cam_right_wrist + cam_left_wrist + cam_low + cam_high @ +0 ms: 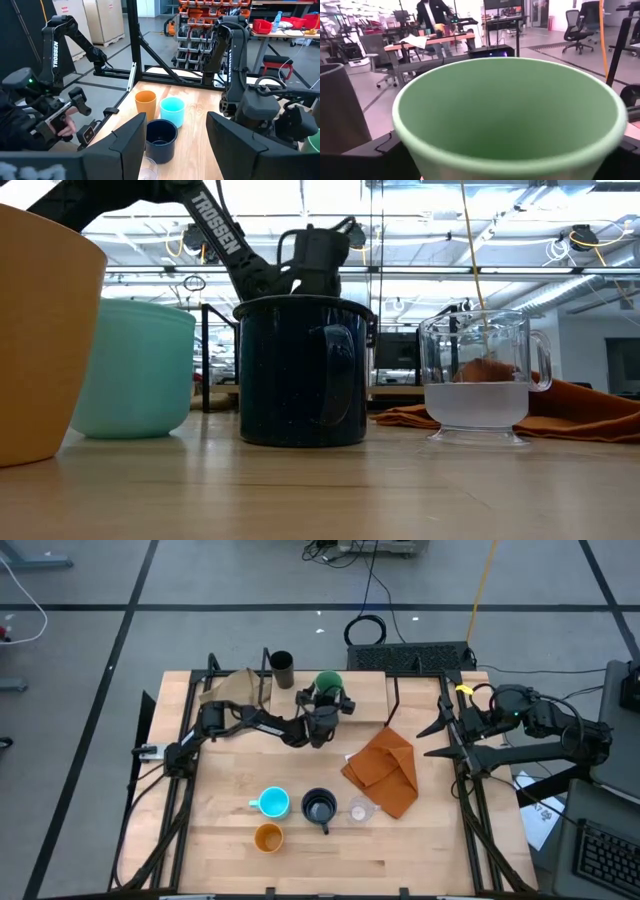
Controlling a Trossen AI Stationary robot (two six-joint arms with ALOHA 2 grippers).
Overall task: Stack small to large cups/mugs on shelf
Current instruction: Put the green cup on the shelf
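Observation:
The green cup (328, 683) stands on the shelf (368, 700), right of the dark brown cup (281, 664). My left gripper (326, 702) reaches level from the table's left, open wide, one finger on each side of the green cup (510, 115). The cup's foot is hidden. On the table's near part stand the light blue mug (273, 803), the navy mug (319, 807), the clear cup (359, 810) and the orange cup (268, 837). My right gripper (175, 145) waits open above the table's right edge, with nothing between its fingers. My left gripper has the green cup's side wall (407, 150) between its two fingers, which come level from the table's left. The rim fills the gap between them. Whether the fingers touch the wall, I cannot tell.
An orange cloth (385, 772) lies crumpled right of centre, between the shelf and the clear cup. A tan sheet (235, 688) lies left of the shelf. In the low view the navy mug (300, 370) hides the green cup. A person's hand (65, 125) shows beyond the table.

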